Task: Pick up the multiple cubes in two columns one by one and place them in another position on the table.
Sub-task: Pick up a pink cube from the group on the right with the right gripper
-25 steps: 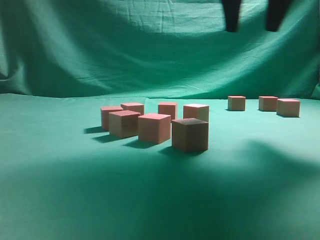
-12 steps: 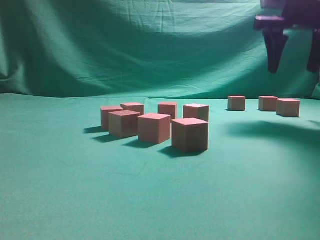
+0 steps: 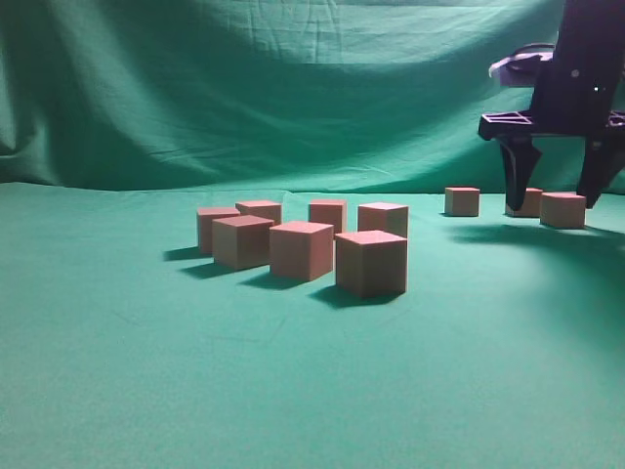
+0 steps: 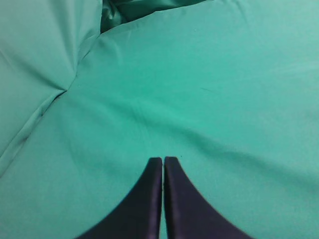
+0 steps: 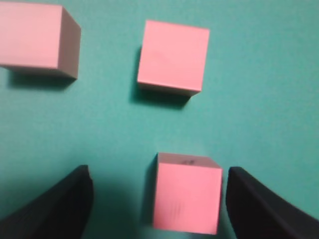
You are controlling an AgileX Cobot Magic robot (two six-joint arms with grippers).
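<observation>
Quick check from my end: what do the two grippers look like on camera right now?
Both are matte black. The right gripper has two tapering fingers under a dark angular bracket, with a pale lilac part behind. The left gripper shows two curved black fingers narrowing to blunt tips. No markings visible, but a dark cable loops over the lilac part.

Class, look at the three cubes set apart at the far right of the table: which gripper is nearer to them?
The right gripper. It hangs open just above the three cubes, one of them between its fingers. The left gripper is shut over bare cloth, no cube in its view.
</observation>
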